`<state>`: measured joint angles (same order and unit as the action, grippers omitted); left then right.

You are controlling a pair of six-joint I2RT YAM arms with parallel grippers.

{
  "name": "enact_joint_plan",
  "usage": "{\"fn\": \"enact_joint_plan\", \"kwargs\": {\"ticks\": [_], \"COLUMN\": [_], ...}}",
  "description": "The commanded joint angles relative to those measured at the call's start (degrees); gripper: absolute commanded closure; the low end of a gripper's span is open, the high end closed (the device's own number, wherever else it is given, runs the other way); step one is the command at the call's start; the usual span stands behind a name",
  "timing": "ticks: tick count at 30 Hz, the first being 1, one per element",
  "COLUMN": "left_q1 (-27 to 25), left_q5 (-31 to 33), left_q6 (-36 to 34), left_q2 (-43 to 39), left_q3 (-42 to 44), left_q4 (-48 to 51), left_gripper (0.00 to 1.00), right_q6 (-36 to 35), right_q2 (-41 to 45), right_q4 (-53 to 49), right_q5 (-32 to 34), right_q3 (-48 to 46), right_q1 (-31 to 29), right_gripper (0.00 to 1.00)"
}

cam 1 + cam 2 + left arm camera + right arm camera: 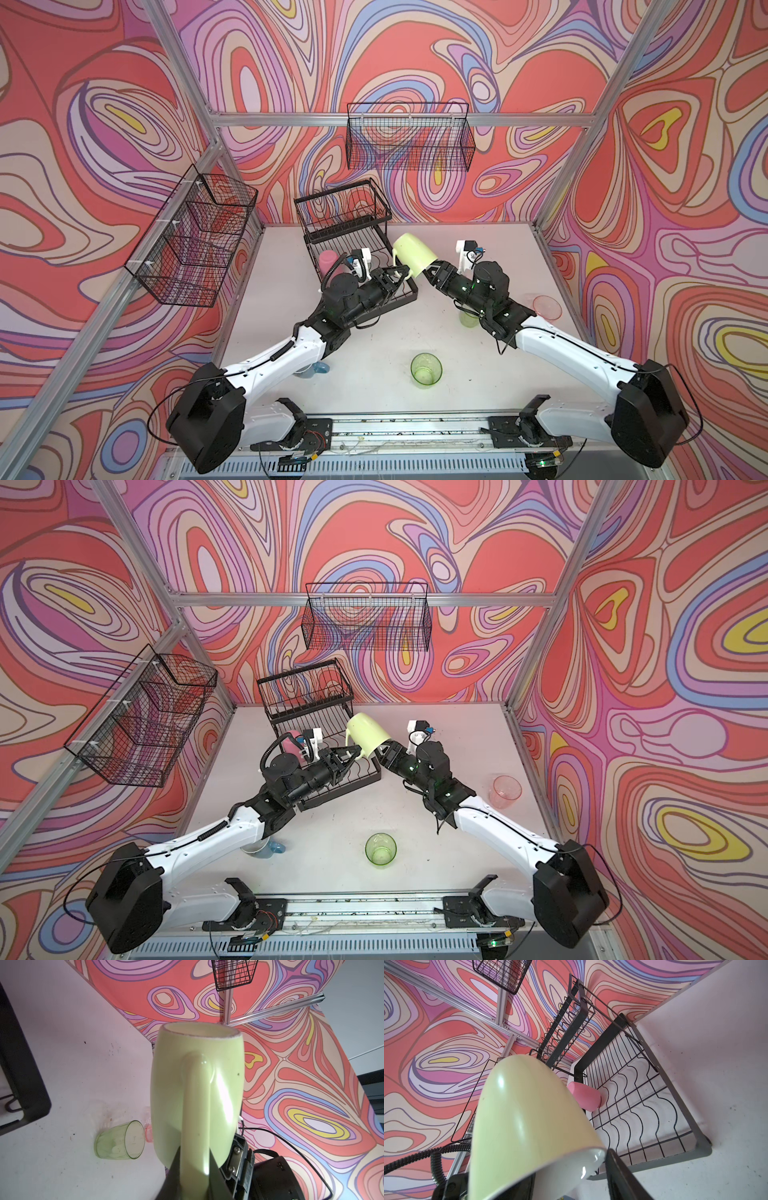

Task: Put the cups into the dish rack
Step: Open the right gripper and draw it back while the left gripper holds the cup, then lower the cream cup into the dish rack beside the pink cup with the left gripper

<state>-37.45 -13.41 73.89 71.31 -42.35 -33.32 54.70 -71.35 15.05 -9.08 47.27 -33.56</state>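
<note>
One cup of the six is loaded: the opaque pink tumbler (584,1096) is in the lower tray of the black wire two-tier dish rack (682,1105). The pale yellow-green handled mug (413,253) hangs tilted above the rack's near corner, mouth towards the right end effector (430,272).

The left end effector (195,1159) is pinching the mug's handle. Judged a handover: the left arm is nearer the rack, and a handle grip allows a mouth-down placement.

The left wrist view confirms the handle between the fingers. The right wrist view shows one finger (618,1169) just beside the mug's rim. That end effector is opening. It also shows vacant wavy dividers.

Only the top views show the blue handled mug (316,369) under the left forearm, on the white worktop (374,340).
</note>
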Motion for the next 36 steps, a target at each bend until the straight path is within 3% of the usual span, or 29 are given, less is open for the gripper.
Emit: {"fn": "enact_joint_plan", "kwargs": {"ticks": [1, 19, 28, 36], "left_q1": [-0.1, -0.8, -2.6, -3.8], "left_q5": [2.0, 13.6, 20.3, 26.9], "left_q6": [-6.6, -21.9, -32.0, -43.0], "left_q2": [-1.7, -4.1, -3.7, -2.9], "left_q3": [-1.1, -1.7, -0.8, 3.4], "left_q4": [3.7, 15.1, 14.3, 6.1], "left_gripper": [0.99, 1.00, 1.00, 1.00], "right_q6": [-1.6, -10.4, -12.7, -13.5], "right_q2": [2.6, 8.4, 8.9, 8.7], "right_q4": [1.2, -13.0, -12.2, -11.3], "right_q5": [0.2, 9.1, 10.6, 11.2], "right_q3": [-0.4, -0.9, -2.2, -2.9], "right_q1": [-0.5, -0.5, -0.5, -0.5], "right_gripper": [0.42, 0.41, 0.41, 0.41]}}
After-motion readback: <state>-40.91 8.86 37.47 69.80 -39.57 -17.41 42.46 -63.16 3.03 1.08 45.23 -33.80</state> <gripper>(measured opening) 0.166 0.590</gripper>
